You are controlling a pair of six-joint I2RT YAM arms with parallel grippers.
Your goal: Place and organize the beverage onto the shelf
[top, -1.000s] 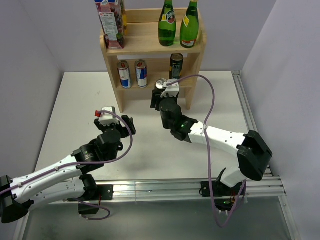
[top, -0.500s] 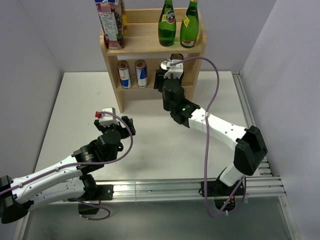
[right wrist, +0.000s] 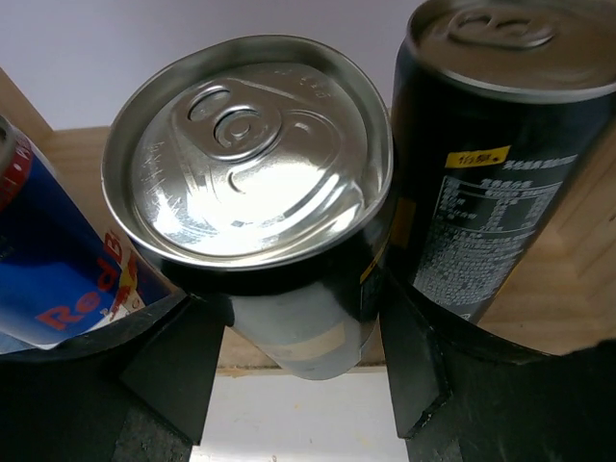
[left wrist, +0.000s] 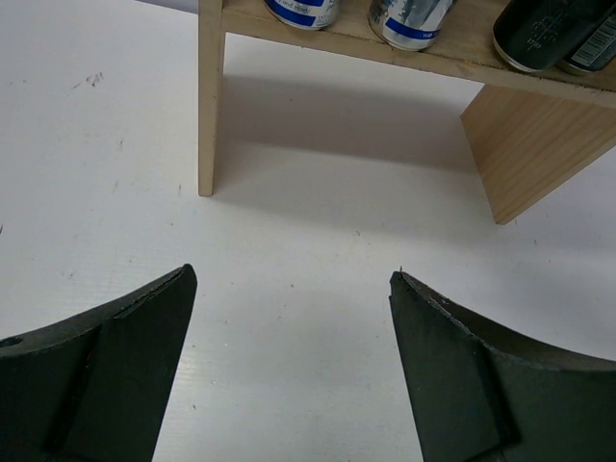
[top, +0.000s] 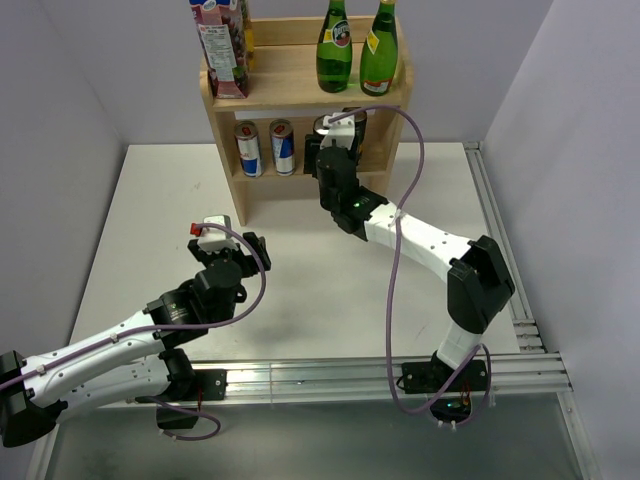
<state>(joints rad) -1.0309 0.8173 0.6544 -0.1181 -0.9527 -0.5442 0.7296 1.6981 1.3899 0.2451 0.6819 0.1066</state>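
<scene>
Robot lab, plain grey walls (top: 60, 70), white table (top: 150, 200), aluminium rail (top: 330, 373)

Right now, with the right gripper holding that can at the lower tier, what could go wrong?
1. The held can is squeezed between the black can and the blue can. When the right gripper opens, its fingers could knock either neighbour.
2. The held can's base looks close to the front edge of the shelf, and I cannot tell whether it is seated. Released too early, it may tip off.
</scene>
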